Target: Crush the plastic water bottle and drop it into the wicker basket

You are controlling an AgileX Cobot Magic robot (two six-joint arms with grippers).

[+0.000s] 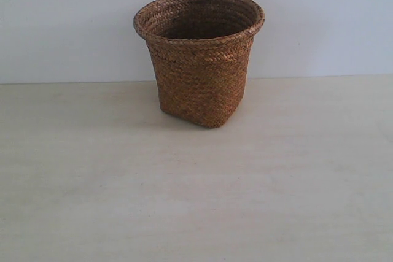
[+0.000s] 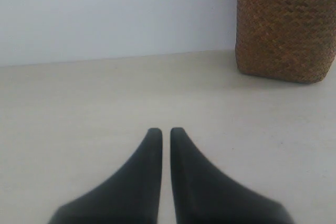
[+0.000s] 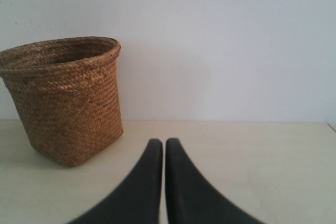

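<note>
**Bottle Not in View; Both Hands Closed to a Slit and Unloaded**

The plastic water bottle appears in none of the three views. Whether it lies inside the brown woven wicker basket (image 1: 199,84) cannot be told, since only the upper inner wall shows. Judged from the task alone, such a bottle is light, thin-walled and smooth. It should buckle under a squeeze and may slip, so take hold across the mid-body, not at the stiffer capped neck.

The basket stands upright near the back edge of the pale counter (image 1: 196,213), about midway between its left and right edges and just in front of the white wall (image 1: 61,16). The left hand (image 2: 166,132) and right hand (image 3: 160,142) are each drawn to a narrow slit and hold nothing. Open counter lies in front of the basket and to either side of it. The round rim offers a wide mouth for a drop from above.
</note>
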